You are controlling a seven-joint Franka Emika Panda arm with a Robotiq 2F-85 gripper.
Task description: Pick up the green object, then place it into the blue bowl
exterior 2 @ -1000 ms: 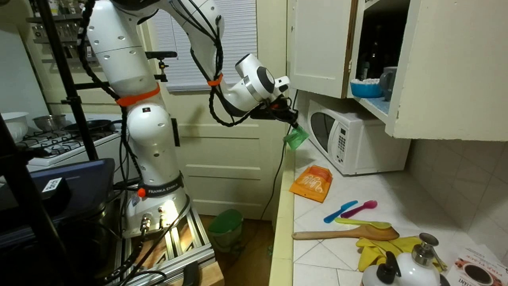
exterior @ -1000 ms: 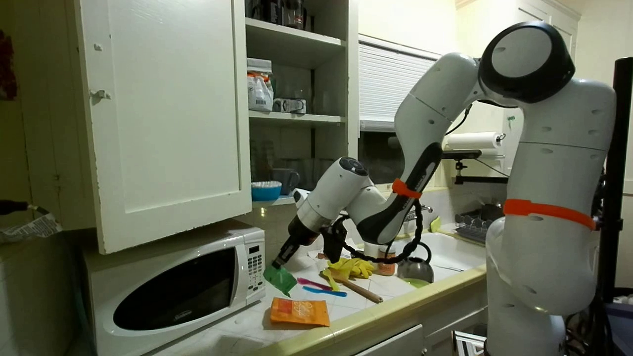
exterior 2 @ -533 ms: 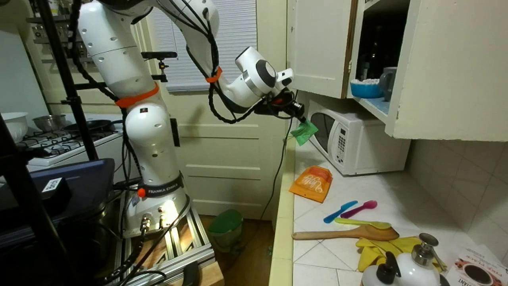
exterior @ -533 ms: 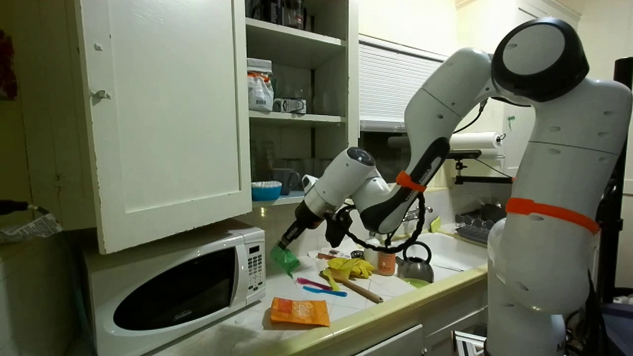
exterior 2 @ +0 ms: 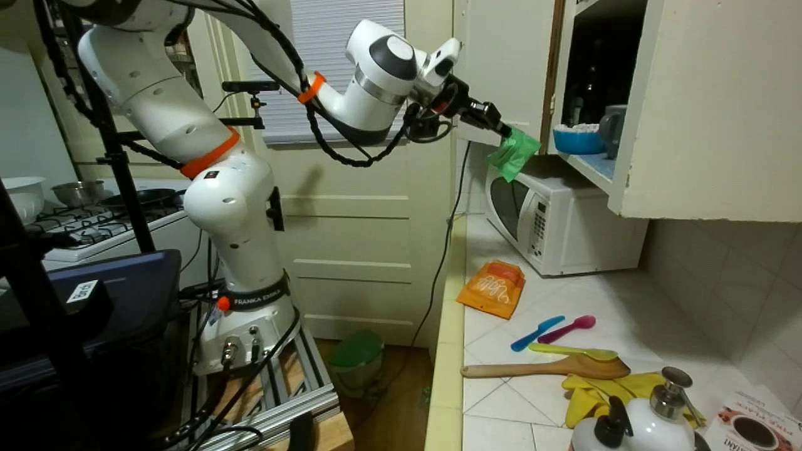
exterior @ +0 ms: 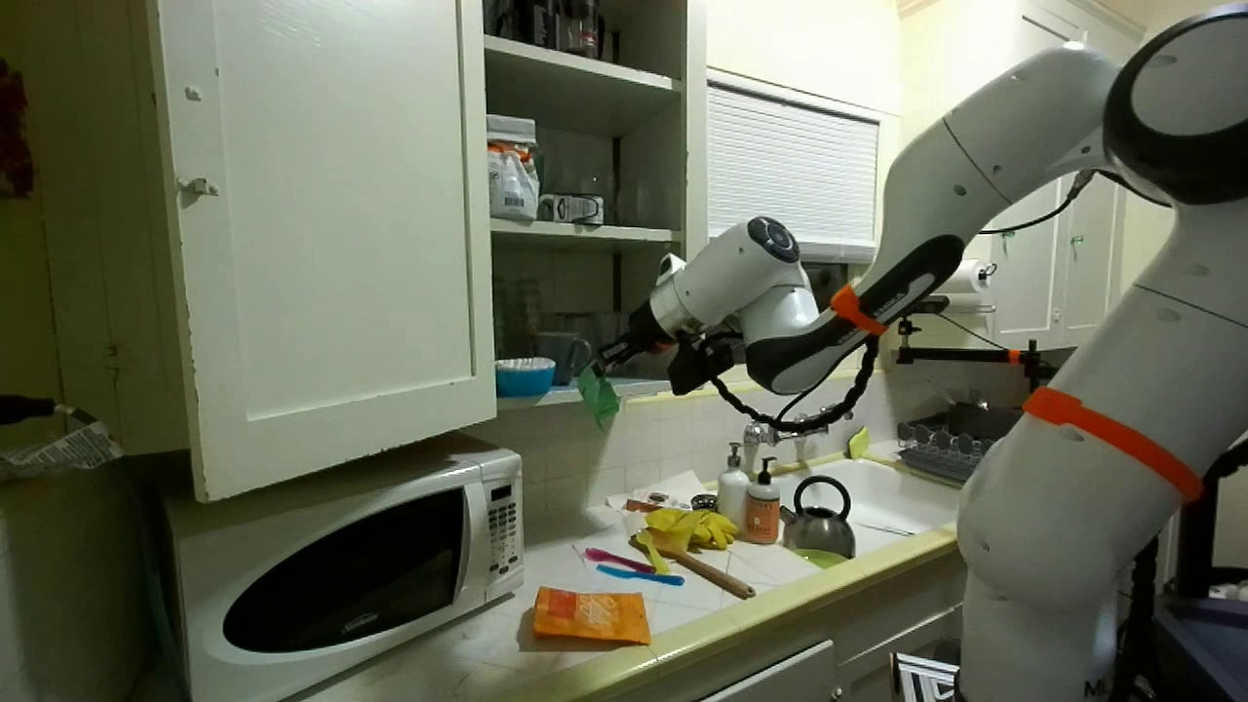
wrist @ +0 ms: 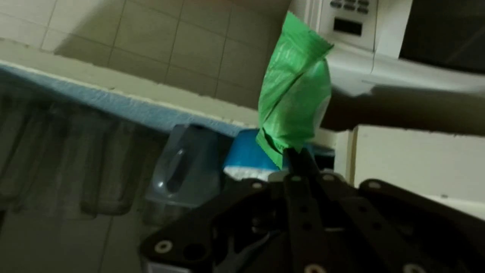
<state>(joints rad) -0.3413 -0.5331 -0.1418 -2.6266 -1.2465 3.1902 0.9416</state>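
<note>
Tiled counter point(exterior 2: 626, 300) lies well below the gripper point(exterior 2: 504, 130); on it, an orange pouch point(exterior 2: 494, 289) and a pink spoon point(exterior 2: 564, 332), both lower than the fingertips. White microwave point(exterior 2: 592, 235) also stands lower. Gripper: clenched near one end of the green packet point(wrist: 295, 91), which hangs from the fingertips in both exterior views. Blue bowl point(exterior 2: 576, 141) sits ahead of the gripper, on the lower shelf point(exterior 2: 594, 164) of the open cupboard point(exterior: 695, 156), white contents showing at its rim. Packet is near the bowl, apart from it. Gray mug point(exterior 2: 613, 130), likewise ahead of the gripper, stands just beside the bowl.
</note>
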